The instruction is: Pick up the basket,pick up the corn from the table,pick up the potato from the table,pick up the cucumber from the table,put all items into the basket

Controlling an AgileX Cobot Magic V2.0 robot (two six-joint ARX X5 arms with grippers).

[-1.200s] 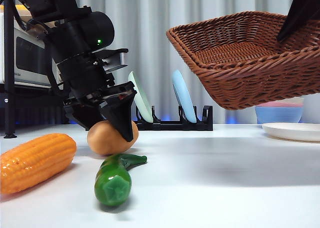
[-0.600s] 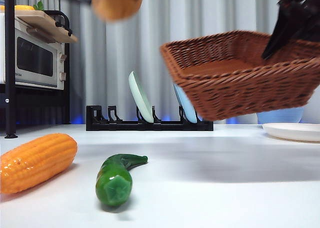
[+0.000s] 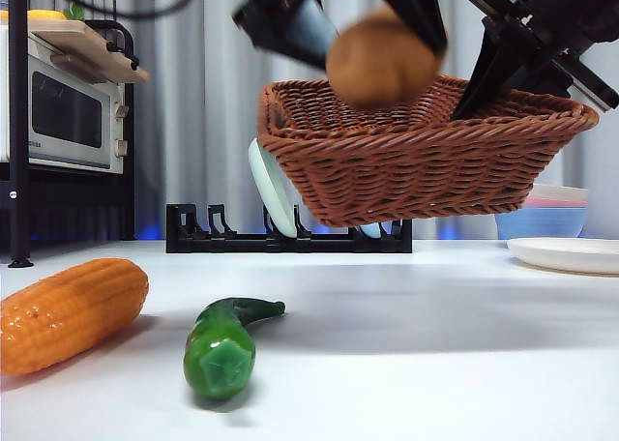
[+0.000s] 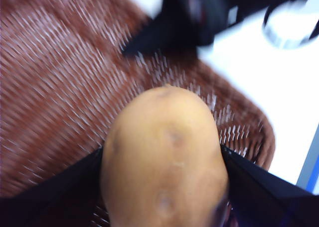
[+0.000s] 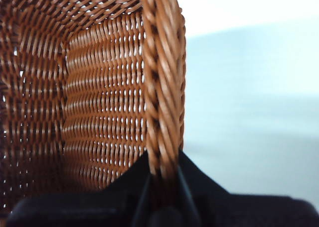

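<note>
The right gripper (image 5: 162, 187) pinches the braided rim of the basket (image 3: 416, 165), which hangs tilted above the table (image 3: 435, 344). The left gripper (image 4: 164, 187) clamps the potato (image 3: 379, 62) between its 2 jaws, apparently just over the basket's open top, though the blur hides any gap. The corn (image 3: 68, 310) and cucumber (image 3: 222, 342) lie near left on the table. A dish rack (image 3: 203, 233) with plates, a microwave (image 3: 63, 112) and a white plate (image 3: 566, 252) stand far behind.

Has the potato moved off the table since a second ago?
Yes. The potato, then on the table beside the corn, now hangs in the left gripper above the basket, well right of the microwave.
</note>
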